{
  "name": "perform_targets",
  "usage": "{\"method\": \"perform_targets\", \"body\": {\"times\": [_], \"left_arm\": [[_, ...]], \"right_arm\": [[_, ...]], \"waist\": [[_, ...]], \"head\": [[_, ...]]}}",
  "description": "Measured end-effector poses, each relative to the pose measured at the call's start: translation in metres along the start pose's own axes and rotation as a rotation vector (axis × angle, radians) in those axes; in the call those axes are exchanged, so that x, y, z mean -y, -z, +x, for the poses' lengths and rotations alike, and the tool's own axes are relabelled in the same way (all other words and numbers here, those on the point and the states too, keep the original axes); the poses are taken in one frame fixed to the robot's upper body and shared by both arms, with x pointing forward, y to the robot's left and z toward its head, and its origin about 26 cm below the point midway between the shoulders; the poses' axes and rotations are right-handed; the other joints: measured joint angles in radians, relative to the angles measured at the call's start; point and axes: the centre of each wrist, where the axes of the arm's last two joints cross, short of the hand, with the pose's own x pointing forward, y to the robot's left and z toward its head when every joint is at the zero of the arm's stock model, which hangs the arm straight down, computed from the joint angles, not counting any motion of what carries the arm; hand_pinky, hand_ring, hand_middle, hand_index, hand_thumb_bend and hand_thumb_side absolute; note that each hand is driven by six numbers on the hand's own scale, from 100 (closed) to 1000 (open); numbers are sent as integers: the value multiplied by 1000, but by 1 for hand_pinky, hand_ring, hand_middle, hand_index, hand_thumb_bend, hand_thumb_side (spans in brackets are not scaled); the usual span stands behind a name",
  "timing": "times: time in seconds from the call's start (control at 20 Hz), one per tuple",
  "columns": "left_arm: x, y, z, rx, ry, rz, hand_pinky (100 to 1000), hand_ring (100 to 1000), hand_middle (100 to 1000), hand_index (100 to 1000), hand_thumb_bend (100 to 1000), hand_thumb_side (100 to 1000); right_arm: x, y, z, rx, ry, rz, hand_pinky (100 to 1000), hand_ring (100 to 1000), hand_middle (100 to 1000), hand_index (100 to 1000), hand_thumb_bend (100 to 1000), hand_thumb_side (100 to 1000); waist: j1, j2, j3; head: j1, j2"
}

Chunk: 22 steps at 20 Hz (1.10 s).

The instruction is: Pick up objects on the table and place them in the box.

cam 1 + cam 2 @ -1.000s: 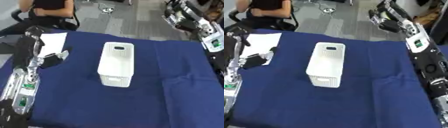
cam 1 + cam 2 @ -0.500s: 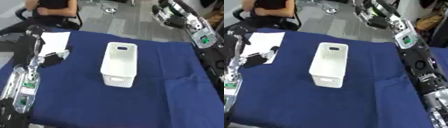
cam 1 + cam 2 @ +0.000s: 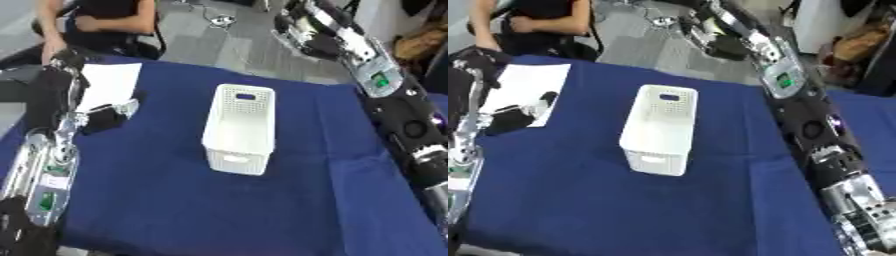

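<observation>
A white perforated box (image 3: 241,127) stands upright in the middle of the blue-covered table (image 3: 157,200), and I see nothing inside it. A white sheet of paper (image 3: 109,80) lies at the far left. My left hand (image 3: 103,120) is dark and hovers over the near edge of that sheet, left of the box. Its grip is too blurred to read. My right arm (image 3: 381,82) rises along the right side, and my right hand (image 3: 710,40) hangs high beyond the table's far edge, over the floor. It is also blurred.
My left forearm (image 3: 48,170) lies along the table's left edge. The right arm's silver and black links (image 3: 833,150) run down the right side. Grey floor and a cable (image 3: 219,20) lie behind the far edge.
My right arm has swung up and leftward, bringing the hand from the far right to behind the box. The view has shifted a little. The left hand stays by the paper.
</observation>
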Motion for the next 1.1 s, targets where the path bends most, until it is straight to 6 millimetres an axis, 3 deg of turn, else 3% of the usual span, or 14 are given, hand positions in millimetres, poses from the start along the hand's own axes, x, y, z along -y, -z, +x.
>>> {"method": "perform_targets", "body": {"times": [0.8,1.1], "left_arm": [[1,4,9,25,-21,5,100,460,689,735,527,481],[0,8,17,52,-35,15,100,461,689,736,530,484]], "right_arm": [[-43,40,18,58,76,63,100,100,121,186,100,782],[-51,42,19,48,71,78,100,100,127,188,100,796]], "waist": [[1,15,23],[1,30,33]], "head": [[-33,0],[-50,-7]]}}
